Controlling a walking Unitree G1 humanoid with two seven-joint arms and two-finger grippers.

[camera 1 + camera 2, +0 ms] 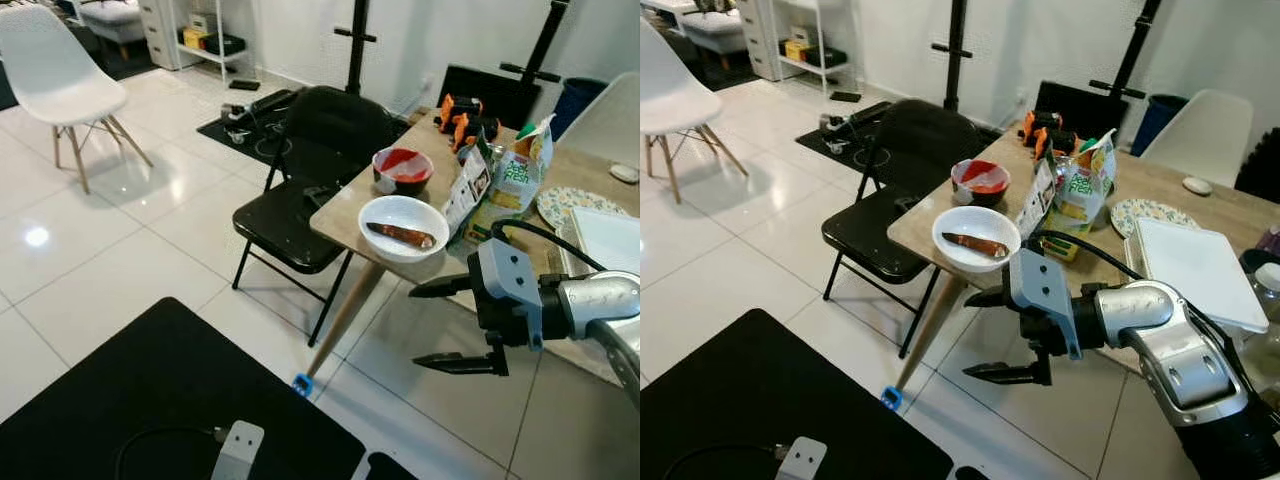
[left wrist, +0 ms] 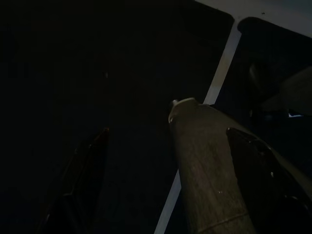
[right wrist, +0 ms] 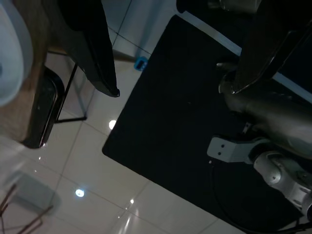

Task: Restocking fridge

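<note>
A white bowl (image 1: 403,226) holding a brown sausage-like piece (image 1: 400,236) sits at the near corner of the wooden table (image 1: 345,212). Behind it stand a dark bowl with red contents (image 1: 402,168), upright snack bags (image 1: 515,175) and orange-and-black items (image 1: 458,110). My right gripper (image 1: 414,327) is open and holds nothing. It hovers level over the floor just in front of the table's edge, below the white bowl, with its fingers pointing left. The left wrist view is dark; my left gripper (image 2: 170,195) hangs low over the black mat, its fingers spread apart.
A black folding chair (image 1: 300,200) stands against the table's left side. A patterned plate (image 1: 570,205) and a white board (image 1: 610,240) lie on the table's right part. A black mat (image 1: 150,400) covers the floor before me. A white chair (image 1: 55,70) stands far left.
</note>
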